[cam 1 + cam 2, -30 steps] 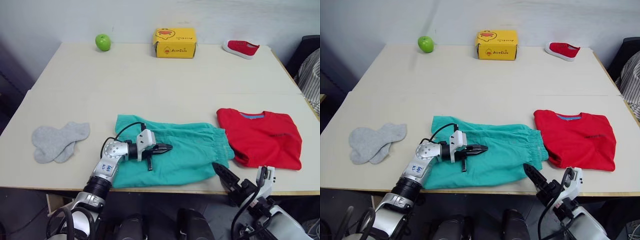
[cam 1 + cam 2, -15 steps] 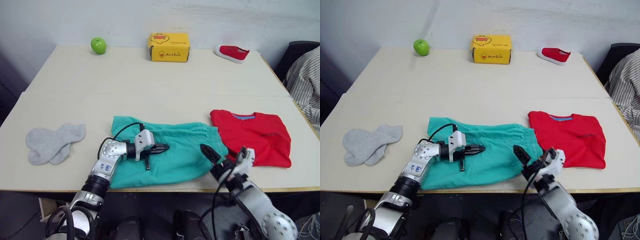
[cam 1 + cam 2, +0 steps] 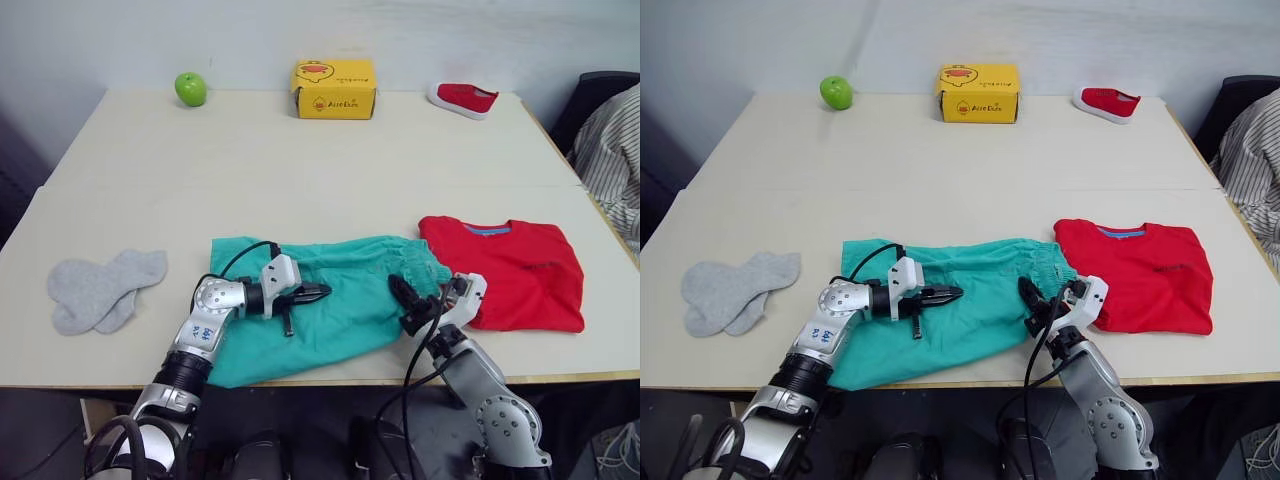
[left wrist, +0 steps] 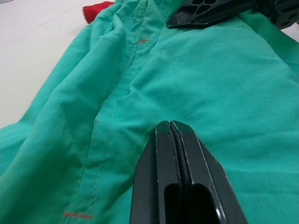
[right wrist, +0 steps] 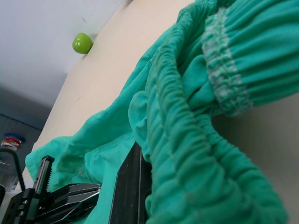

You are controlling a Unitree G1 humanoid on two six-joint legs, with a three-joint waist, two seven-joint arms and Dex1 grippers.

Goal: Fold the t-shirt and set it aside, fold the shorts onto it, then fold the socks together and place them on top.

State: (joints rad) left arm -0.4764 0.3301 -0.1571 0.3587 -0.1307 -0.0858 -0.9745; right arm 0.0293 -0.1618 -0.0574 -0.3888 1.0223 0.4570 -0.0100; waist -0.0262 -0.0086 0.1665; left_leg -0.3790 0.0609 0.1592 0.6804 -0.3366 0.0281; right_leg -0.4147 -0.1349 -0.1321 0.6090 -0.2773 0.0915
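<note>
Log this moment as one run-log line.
folded red cotton t-shirt: set aside | teal fabric shorts: folded in half lengthwise | left pincer: shut, on shorts | right pincer: at waistband

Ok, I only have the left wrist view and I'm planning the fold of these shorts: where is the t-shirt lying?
Observer: The t-shirt lies folded on the table, right beside the waistband end of the shorts, on the robot's right.
Operator: Where is the right end effector?
Observer: The right end effector is at the shorts' gathered waistband, at the near corner beside the t-shirt.
Operator: And the socks?
Observer: The socks lie overlapping each other on the robot's left, apart from the shorts.
</note>
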